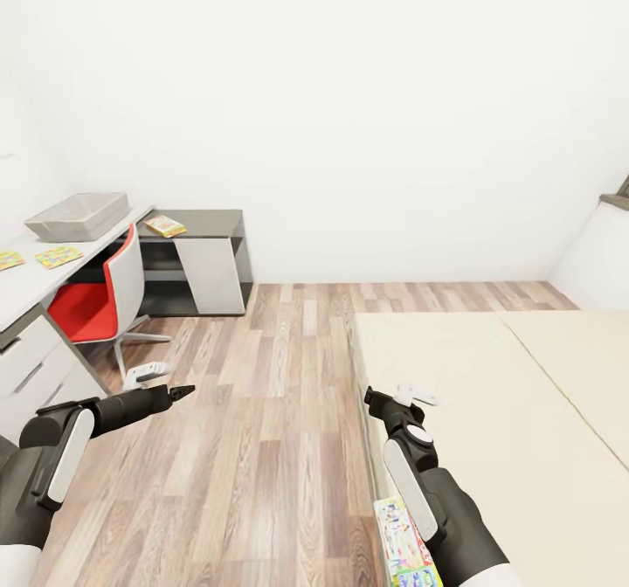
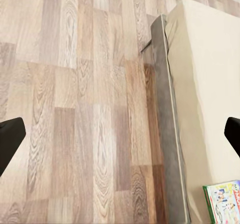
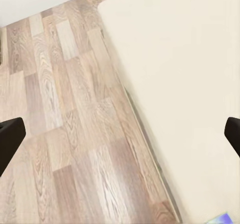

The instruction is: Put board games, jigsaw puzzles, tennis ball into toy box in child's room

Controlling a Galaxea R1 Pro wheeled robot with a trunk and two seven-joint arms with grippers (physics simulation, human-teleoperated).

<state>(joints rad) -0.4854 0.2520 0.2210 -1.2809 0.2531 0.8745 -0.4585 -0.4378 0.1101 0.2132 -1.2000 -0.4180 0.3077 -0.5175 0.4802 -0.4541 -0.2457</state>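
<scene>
The light-grey toy box (image 1: 79, 216) stands on the pale table (image 1: 26, 290) at the far left. Two jigsaw puzzles (image 1: 58, 256) (image 1: 9, 259) lie in front of it. One printed board game (image 1: 164, 226) rests on the lower desk section. Another colourful board game (image 1: 404, 539) (image 2: 222, 201) lies at the near edge of the bed (image 1: 489, 412), partly behind my right arm. A blue corner (image 3: 222, 218) shows on the mattress. My left gripper (image 1: 179, 391) (image 2: 120, 139) hangs open over the floor. My right gripper (image 1: 376, 399) (image 3: 120, 136) is open above the bed's edge. The tennis ball is out of view.
A red and white swivel chair (image 1: 96, 303) stands at the table, its base on the wood floor (image 1: 262, 412). Open floor runs between the desk and the bed. A small pale flat thing (image 1: 416, 392) beside my right gripper is part of the arm.
</scene>
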